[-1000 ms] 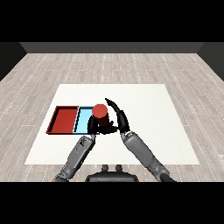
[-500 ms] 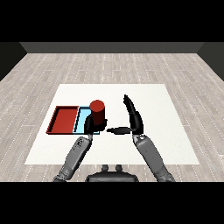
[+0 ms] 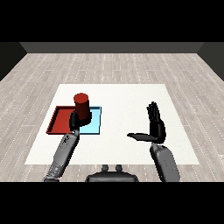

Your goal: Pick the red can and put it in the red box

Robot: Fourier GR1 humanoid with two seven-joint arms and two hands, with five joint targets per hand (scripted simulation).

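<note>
The left hand is curled round the lower part of the red can, its dark fingers wrapped against the can's base so that only the upper body and flat top show clear of them. The can stands upright, long axis vertical, top facing up. It is over the line where the two trays meet, above the left part of the blue tray and just beside the right edge of the red tray; whether its base touches a tray floor cannot be told, as the hand hides it.

The right hand holds nothing. Its fingers are straight and point up and away across the desk, and the thumb sticks out sideways to the left; it is spread wide and stands well apart from the can and both trays.

The red tray lies to the left of the blue one, the two touching side by side near the desk's left edge. The red tray's floor shows bare to the left of the hand. Between the trays and the right hand the white desk is open, and more bare surface lies beyond the trays toward the far edge. The left forearm comes up from the lower left to the trays' near rim.
</note>
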